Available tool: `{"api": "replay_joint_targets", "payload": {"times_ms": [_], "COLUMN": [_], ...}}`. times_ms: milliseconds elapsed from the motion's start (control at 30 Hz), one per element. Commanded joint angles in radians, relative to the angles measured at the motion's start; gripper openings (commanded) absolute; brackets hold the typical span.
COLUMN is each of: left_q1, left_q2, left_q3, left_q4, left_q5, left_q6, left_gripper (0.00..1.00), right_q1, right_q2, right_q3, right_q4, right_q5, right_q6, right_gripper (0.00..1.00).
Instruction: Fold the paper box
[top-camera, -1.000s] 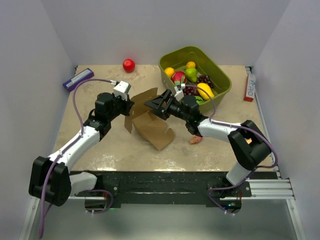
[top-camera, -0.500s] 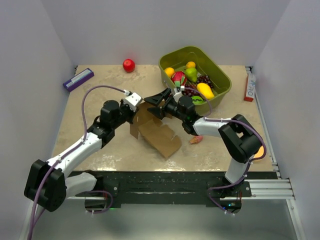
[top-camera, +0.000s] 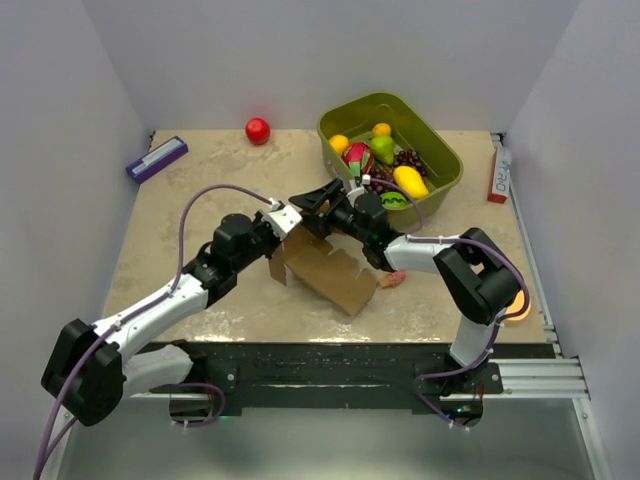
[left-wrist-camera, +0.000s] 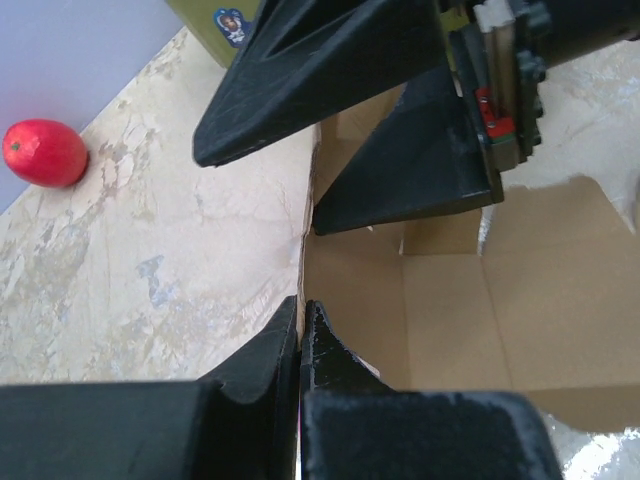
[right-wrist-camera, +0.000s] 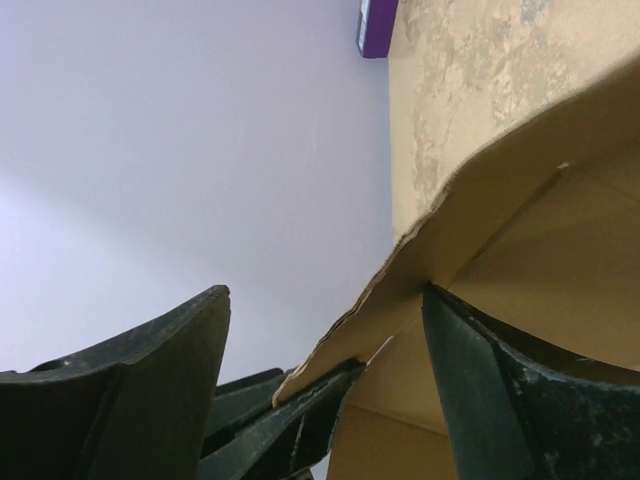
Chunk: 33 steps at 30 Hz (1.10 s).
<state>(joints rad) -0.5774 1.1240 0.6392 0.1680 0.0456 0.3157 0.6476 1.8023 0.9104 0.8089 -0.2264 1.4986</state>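
The paper box (top-camera: 325, 268) is sitting half-formed near the middle of the worktop (top-camera: 200, 190), its brown walls standing up between the two arms. The left gripper (left-wrist-camera: 301, 318) is pinching one wall's upright edge, jaws pressed together on the card. The right gripper (top-camera: 315, 203) is holding its jaws wide apart astride a neighbouring flap (not clamping it). Cardboard this thin is probably behaving light and springy, creasing easily; gripping flap edges near the scored folds is looking safest
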Motion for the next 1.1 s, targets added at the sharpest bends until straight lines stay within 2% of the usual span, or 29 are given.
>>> {"api": "replay_joint_targets", "payload": {"times_ms": [0,400,533,600,633,667,733,767,833,867,967,1067], "left_q1": [-0.059,-0.154,-0.182,-0.19,-0.191,-0.193,-0.196,-0.196,-0.196,-0.196,-0.194,-0.179], "left_q2": [-0.027,-0.026,-0.013,-0.01,-0.012,-0.01,-0.015,-0.018,-0.033,-0.041,-0.076,-0.105], "left_q3": [-0.027,-0.05,-0.053,-0.052,-0.05,-0.049,-0.041,-0.038,-0.033,-0.029,-0.001,0.025], "left_q4": [0.051,0.053,0.047,0.044,0.044,0.044,0.035,0.033,0.024,0.018,-0.022,-0.067], "left_q5": [-0.107,-0.219,-0.262,-0.279,-0.283,-0.286,-0.288,-0.286,-0.285,-0.285,-0.318,-0.317], "left_q6": [0.077,0.146,0.168,0.166,0.163,0.16,0.142,0.135,0.105,0.089,0.025,-0.056], "left_gripper": [0.0,0.0,0.0,0.03,0.07,0.19,0.29,0.44,0.57,0.67,0.8,0.88], "right_q1": [-0.008,-0.008,-0.006,-0.008,-0.008,-0.006,-0.006,-0.008,-0.008,-0.008,-0.008,-0.008], "right_q2": [0.009,0.031,0.029,0.028,0.028,0.028,0.029,0.031,0.029,0.031,0.028,0.035], "right_q3": [-0.007,-0.051,-0.074,-0.084,-0.085,-0.091,-0.094,-0.097,-0.1,-0.1,-0.1,-0.097], "right_q4": [-0.017,-0.021,0.016,0.024,0.035,0.041,0.055,0.062,0.076,0.079,0.087,0.087], "right_q5": [0.065,0.078,0.076,0.075,0.075,0.075,0.073,0.073,0.071,0.071,0.075,0.081], "right_q6": [-0.006,-0.063,-0.064,-0.064,-0.064,-0.063,-0.06,-0.058,-0.055,-0.054,-0.058,-0.073], "right_gripper": [0.76,0.49,0.29,0.24,0.18,0.17,0.11,0.1,0.07,0.07,0.06,0.04]}}
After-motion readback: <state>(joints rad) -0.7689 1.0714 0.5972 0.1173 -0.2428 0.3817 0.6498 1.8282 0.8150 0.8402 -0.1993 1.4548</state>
